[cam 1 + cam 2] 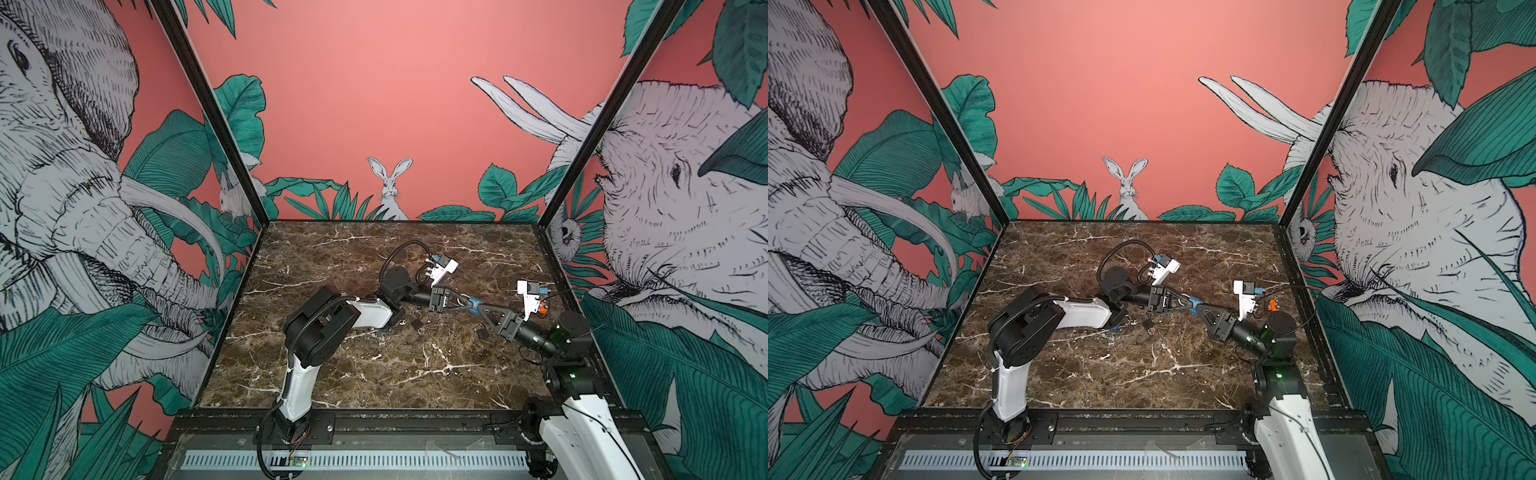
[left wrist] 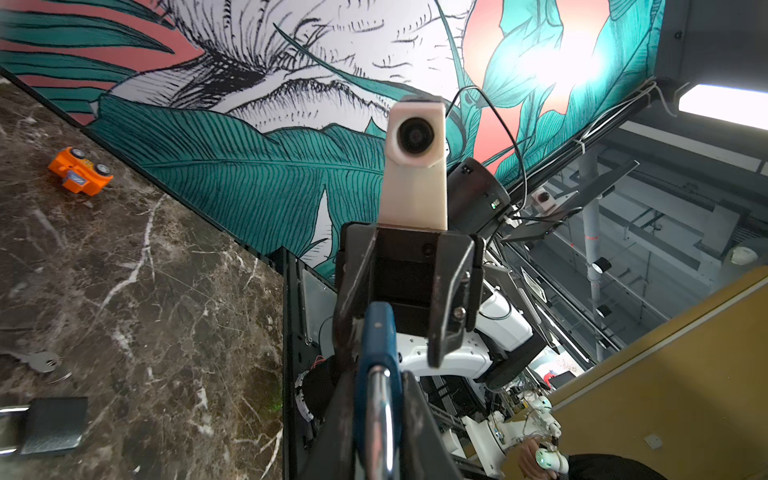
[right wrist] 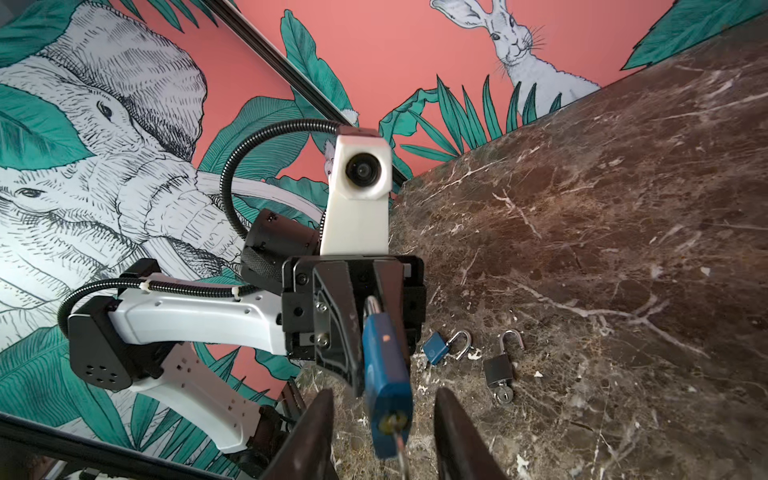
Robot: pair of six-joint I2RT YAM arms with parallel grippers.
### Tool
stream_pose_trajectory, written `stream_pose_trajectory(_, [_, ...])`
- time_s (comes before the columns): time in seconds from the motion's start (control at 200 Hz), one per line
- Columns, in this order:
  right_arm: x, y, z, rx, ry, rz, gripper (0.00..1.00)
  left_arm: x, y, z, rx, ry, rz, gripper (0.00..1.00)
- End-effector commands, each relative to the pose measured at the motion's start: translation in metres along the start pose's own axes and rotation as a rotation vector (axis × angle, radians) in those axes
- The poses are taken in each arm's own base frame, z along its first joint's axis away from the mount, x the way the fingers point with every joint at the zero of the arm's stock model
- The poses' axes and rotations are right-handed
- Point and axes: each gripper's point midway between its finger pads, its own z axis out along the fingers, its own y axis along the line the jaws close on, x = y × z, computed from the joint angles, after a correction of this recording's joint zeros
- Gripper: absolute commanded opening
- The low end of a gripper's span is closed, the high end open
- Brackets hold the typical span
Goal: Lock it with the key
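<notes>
The left gripper (image 1: 466, 304) is clamped on the blue padlock (image 3: 384, 370). It grips the padlock by the sides of its body and holds it in the air above the table (image 1: 374, 374), right of the middle, with the body pointing at the right gripper (image 3: 384, 392). The right gripper's jaws stand apart. Its two dark fingers (image 3: 309, 436) flank the keyhole end of the padlock with a clear gap on each side, touching neither the body nor the key (image 3: 400, 453), which sticks out of the keyhole. Whether the loop is clicked home cannot be told, since the left gripper's fingers cover it. A black padlock (image 1: 482, 331) lies on the table near the right gripper. A second black padlock (image 3: 498, 365), loop open and a key in it, lies beside a second blue padlock (image 3: 440, 347), also open, near the left arm's wrist. An orange toy car (image 1: 542, 308) sits by the table's right edge, close to the wall (image 1: 665, 249). The near half of the table and the far strip are bare, while the right arm works close to the right edge.
</notes>
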Motion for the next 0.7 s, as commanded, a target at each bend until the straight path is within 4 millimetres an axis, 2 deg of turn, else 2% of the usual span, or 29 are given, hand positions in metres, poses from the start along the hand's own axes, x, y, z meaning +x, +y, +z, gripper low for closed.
stream_pose_trajectory(0.0, [-0.01, 0.008, -0.004, 0.012, -0.028, -0.039, 0.42, -0.013, -0.027, -0.007, 0.038, -0.04, 0.088, 0.0])
stream_pose_trajectory(0.495, [-0.007, 0.007, -0.006, 0.012, -0.031, -0.031, 0.36, -0.014, -0.037, -0.008, 0.053, -0.025, 0.112, 0.0])
stream_pose_trajectory(0.695, [-0.009, 0.005, -0.003, 0.0, -0.035, -0.019, 0.29, -0.013, -0.043, -0.008, 0.057, -0.022, 0.122, 0.0])
